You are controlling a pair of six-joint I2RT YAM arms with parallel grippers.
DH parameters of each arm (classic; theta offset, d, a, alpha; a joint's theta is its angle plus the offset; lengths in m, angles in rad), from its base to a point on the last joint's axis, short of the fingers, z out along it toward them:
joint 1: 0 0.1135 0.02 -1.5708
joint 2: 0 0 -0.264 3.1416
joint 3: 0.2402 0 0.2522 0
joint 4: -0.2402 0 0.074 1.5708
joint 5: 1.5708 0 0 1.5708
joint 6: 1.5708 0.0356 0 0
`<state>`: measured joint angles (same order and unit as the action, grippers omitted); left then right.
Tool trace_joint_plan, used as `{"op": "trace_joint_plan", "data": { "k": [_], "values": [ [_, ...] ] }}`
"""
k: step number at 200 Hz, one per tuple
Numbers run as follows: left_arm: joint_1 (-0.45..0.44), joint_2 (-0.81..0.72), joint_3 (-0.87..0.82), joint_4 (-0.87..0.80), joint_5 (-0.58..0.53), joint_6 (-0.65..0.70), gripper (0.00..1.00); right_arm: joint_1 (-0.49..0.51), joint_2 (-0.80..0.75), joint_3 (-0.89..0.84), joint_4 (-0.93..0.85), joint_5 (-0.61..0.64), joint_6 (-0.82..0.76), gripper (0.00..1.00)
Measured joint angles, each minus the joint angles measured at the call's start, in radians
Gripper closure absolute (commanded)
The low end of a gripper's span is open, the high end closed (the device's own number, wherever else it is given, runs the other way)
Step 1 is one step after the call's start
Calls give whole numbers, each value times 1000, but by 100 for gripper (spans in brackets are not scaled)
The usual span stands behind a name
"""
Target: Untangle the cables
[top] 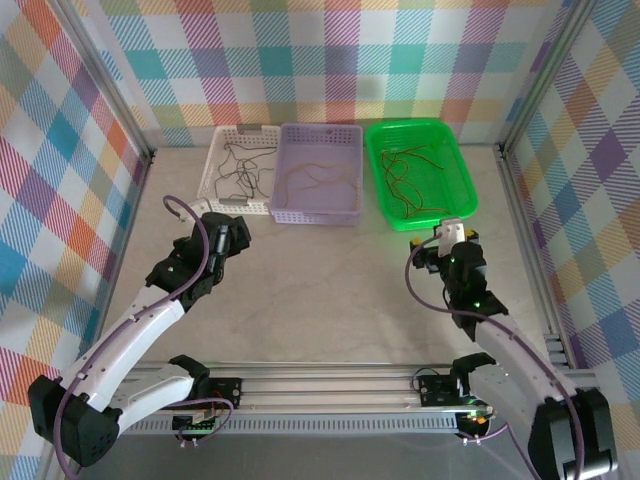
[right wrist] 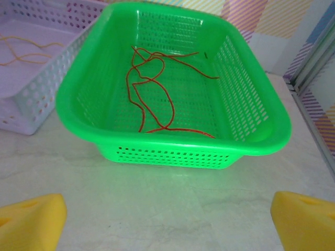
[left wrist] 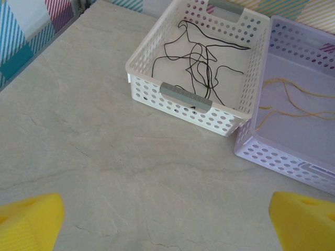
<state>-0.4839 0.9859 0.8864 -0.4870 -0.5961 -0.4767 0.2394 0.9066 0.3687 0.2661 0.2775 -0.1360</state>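
Observation:
Black cables (left wrist: 201,60) (top: 238,168) lie loosely in the white basket (left wrist: 183,99) (top: 212,172). Orange-yellow cables (left wrist: 293,102) (top: 315,178) lie in the lilac basket (left wrist: 282,154) (top: 318,213). Red cables (right wrist: 154,89) (top: 410,180) lie in the green basket (right wrist: 172,151) (top: 378,180). My left gripper (left wrist: 167,222) (top: 222,232) hangs open over bare table in front of the white basket, yellow fingertips (left wrist: 29,219) wide apart. My right gripper (right wrist: 167,222) (top: 452,235) stands open just before the green basket, nothing between its fingertips (right wrist: 306,219).
The three baskets stand side by side at the back of the marble-patterned table (top: 330,290). Checked walls enclose the sides and back. A metal rail (top: 330,385) with the arm bases runs along the near edge.

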Motion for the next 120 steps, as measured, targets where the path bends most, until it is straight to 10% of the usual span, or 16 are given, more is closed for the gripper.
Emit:
{"op": "trace_joint_plan", "data": {
  "k": [120],
  "values": [
    [-27,0,-13,19,-27,34,0,-145,472,17,338,-230,5,0]
  ]
}}
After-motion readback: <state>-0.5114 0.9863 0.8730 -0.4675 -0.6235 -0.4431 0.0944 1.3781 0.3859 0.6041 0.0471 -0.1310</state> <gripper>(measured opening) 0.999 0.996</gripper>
